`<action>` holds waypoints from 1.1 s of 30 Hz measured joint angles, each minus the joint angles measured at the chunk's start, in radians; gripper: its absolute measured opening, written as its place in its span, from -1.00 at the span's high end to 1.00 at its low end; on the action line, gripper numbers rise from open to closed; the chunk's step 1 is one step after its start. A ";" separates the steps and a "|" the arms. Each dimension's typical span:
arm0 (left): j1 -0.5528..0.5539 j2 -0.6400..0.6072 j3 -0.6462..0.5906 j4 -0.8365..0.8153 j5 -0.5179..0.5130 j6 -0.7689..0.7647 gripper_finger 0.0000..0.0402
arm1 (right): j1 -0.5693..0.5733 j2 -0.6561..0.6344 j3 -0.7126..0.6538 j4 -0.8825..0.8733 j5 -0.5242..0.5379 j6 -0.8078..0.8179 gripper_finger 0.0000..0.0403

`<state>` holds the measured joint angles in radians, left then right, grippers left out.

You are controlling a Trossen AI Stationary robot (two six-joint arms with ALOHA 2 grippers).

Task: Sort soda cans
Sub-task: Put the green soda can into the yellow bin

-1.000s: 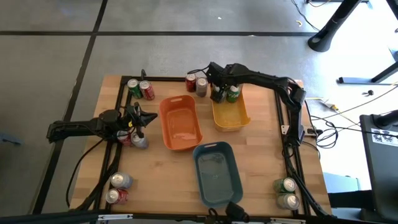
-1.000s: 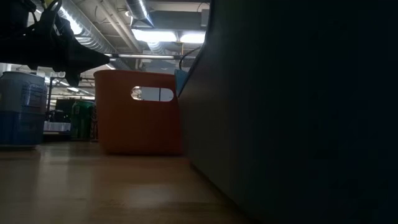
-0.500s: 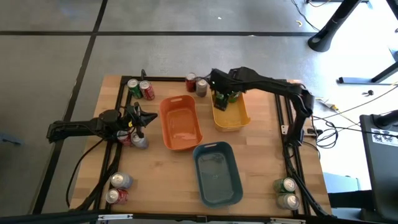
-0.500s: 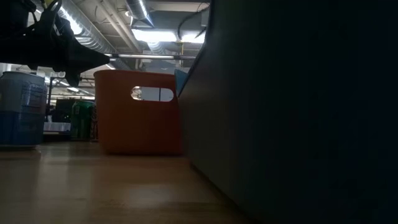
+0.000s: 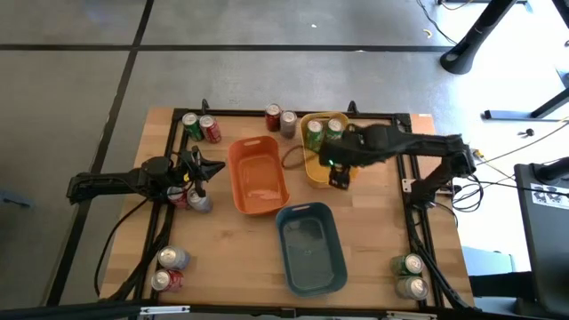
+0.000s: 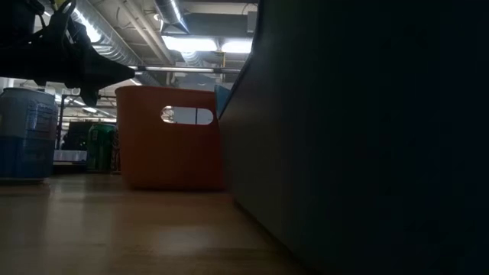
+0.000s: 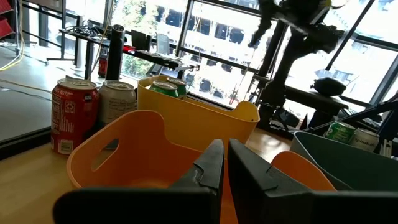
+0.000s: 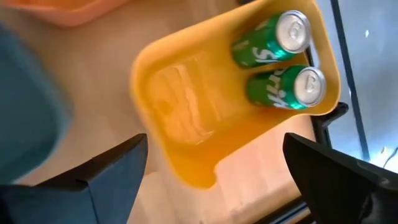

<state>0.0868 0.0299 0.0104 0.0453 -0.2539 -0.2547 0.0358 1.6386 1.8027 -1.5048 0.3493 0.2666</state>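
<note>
high view: looks down at a slant from above on the whole table, both arms and the grey floor around it.
low view: sits at table-top height, facing level across the wood; the blue-grey bin stands so near that it fills most of the picture, with the orange bin farther off.
left wrist view: looks forward past the left end effector across the orange bin towards the yellow bin.
right wrist view: looks down from close above into the yellow bin, between the wide-set fingers of the right end effector.
shared: the orange bin shows in the high, low and left wrist views; the yellow bin with its two green cans in the high and both wrist views.
</note>
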 joint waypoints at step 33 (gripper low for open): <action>0.000 0.000 0.000 0.000 0.000 0.000 0.92 | 0.892 -0.068 -0.124 -0.067 -0.056 1.013 -0.85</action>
<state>0.0868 0.0297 0.0102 0.0453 -0.2539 -0.2546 0.9274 1.5711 1.6784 -1.5714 0.2931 1.2794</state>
